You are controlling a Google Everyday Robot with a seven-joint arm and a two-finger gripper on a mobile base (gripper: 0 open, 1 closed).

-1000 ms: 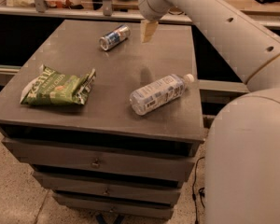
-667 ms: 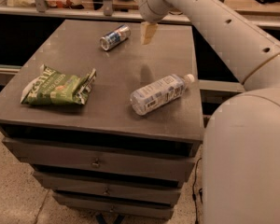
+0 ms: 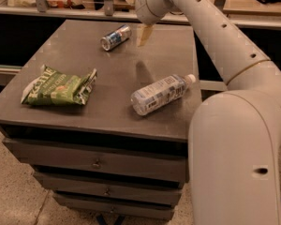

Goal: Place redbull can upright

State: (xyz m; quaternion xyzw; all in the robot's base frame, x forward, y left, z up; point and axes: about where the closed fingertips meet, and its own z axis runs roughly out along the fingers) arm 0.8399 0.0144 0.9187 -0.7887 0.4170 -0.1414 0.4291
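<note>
Near the top centre of the frame, our gripper [image 3: 144, 34] hangs from its wrist and points down at the far part of the table [image 3: 107, 114], its pale end well above the grey top. From this angle it shows as one cream wedge, so we cannot tell whether it is parted or closed.

Just to its left, near it but clearly apart, the redbull can [image 3: 115, 37] lies on its side on the same far stretch of the table. Its long axis runs from lower left to upper right, and the round silver end at the lower left faces us. The body is slim and shows blue and silver; we cannot make out any finer marking.

Lower down, toward the middle right of the frame, a clear plastic bottle [image 3: 159, 94] also lies on its side, its white cap pointing up and right near the table's right edge. At the left of the frame a green chip bag [image 3: 61, 86] lies flat near the front edge. Below the tabletop we see the fronts of drawers [image 3: 96, 163]. Our arm [image 3: 215, 36] runs from the wrist down the right side to the large pale body at the lower right.
</note>
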